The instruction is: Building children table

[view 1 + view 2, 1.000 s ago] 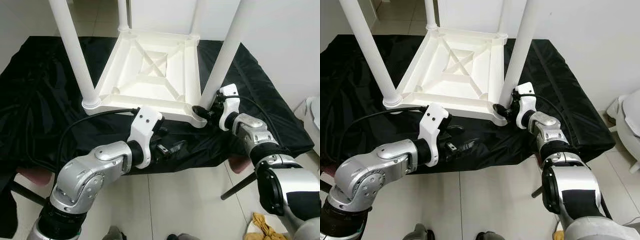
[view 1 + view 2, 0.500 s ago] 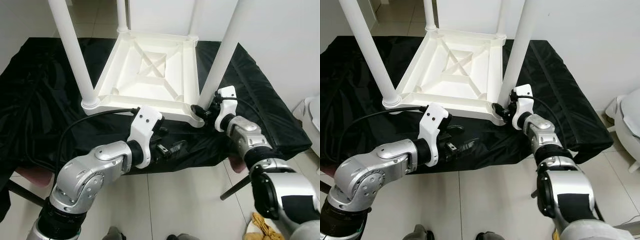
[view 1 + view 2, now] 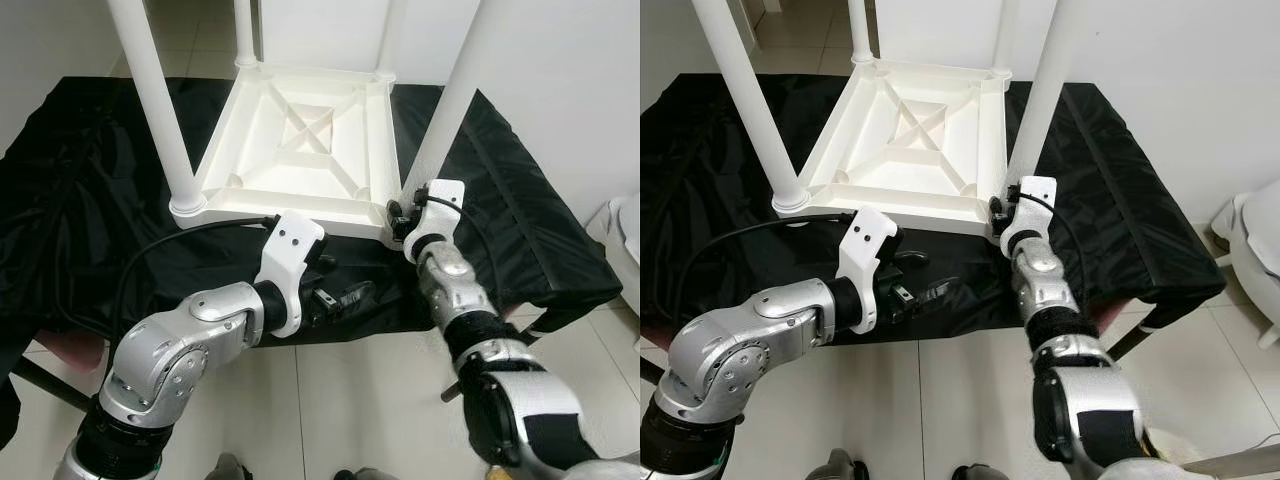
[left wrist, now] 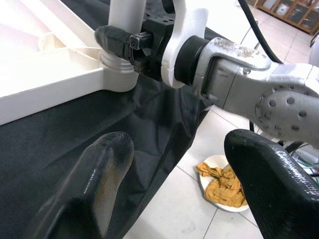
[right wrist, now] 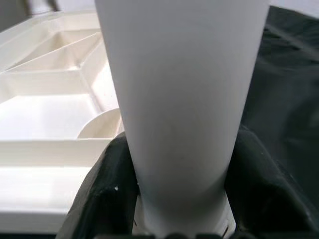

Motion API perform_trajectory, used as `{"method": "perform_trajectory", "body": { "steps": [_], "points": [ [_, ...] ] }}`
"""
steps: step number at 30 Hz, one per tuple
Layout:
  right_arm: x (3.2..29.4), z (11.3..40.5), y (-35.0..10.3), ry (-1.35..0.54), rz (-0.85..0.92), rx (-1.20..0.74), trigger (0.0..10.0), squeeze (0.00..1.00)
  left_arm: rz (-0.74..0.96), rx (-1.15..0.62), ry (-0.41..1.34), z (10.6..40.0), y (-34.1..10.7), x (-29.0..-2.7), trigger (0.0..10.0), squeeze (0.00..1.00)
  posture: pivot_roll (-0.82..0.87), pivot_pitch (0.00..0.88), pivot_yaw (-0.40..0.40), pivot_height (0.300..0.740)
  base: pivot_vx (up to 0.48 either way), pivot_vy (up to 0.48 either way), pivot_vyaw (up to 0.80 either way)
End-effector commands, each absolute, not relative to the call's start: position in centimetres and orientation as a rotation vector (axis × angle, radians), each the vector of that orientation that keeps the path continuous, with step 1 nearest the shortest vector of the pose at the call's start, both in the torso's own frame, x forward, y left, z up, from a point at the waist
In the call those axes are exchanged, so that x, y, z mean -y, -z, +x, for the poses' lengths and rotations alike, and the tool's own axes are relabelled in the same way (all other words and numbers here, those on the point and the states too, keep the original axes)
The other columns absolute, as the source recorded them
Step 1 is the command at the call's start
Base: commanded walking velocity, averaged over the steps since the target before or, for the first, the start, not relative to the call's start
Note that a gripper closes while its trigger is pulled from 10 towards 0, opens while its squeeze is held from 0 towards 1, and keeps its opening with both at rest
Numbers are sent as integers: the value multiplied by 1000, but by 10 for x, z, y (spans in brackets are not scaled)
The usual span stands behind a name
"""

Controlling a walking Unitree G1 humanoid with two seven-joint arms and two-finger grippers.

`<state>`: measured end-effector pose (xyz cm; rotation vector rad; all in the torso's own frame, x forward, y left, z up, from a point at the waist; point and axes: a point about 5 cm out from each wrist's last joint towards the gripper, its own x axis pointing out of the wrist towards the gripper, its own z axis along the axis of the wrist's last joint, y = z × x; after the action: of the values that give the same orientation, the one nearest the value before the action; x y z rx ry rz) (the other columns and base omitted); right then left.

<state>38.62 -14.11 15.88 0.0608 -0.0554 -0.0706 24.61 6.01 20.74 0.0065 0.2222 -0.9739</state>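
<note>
The white children's table (image 3: 300,150) lies upside down on a black cloth, its legs pointing up. My right gripper (image 3: 398,215) is shut on the near right leg (image 3: 455,100) at its base by the table's front right corner; in the right wrist view the black fingers (image 5: 107,194) hug the white leg (image 5: 184,99) on both sides. My left gripper (image 3: 345,297) hangs open just above the cloth, in front of the table's front edge, with nothing between its fingers (image 4: 107,164). The near left leg (image 3: 155,110) stands in its socket.
The black cloth (image 3: 80,200) covers a low surface and drapes over its front edge onto white floor tiles. A yellow rag on a plate (image 4: 222,181) lies on the floor at the right. A white object (image 3: 628,235) stands at the far right.
My right forearm has swung in toward the middle and now stands nearly straight behind the leg, with the gripper still on its base. The table has shifted slightly. The left arm is unmoved.
</note>
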Motion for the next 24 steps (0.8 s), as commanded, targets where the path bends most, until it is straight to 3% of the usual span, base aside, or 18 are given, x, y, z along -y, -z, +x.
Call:
{"method": "perform_trajectory", "body": {
  "steps": [1,5,16,17,22,23,24],
  "points": [
    [147,379,-141,187,90,-1,0,0,7,-228,1032,241,-207,-57,10000,0,33,91,-26,740,0,0,0],
    [133,373,-144,257,93,36,0,0,6,-226,1035,240,-207,-56,10000,0,34,78,-33,740,0,0,0],
    [127,368,-144,292,91,33,0,0,3,-224,1037,239,-207,-55,10000,0,39,72,-38,740,0,0,0],
    [126,368,-144,279,96,29,10000,0,3,-224,1037,239,-207,-55,10000,0,40,71,-38,740,0,0,0],
    [124,368,-146,257,92,33,10000,0,3,-225,1037,239,-207,-55,10000,0,40,71,-38,740,0,0,0],
    [125,367,-147,233,94,44,10000,1000,2,-225,1037,239,-207,-55,10000,0,40,71,-39,740,0,0,0],
    [125,367,-147,233,94,44,10000,1000,2,-225,1037,239,-207,-55,10000,0,40,71,-39,740,0,0,0]
  ]
}}
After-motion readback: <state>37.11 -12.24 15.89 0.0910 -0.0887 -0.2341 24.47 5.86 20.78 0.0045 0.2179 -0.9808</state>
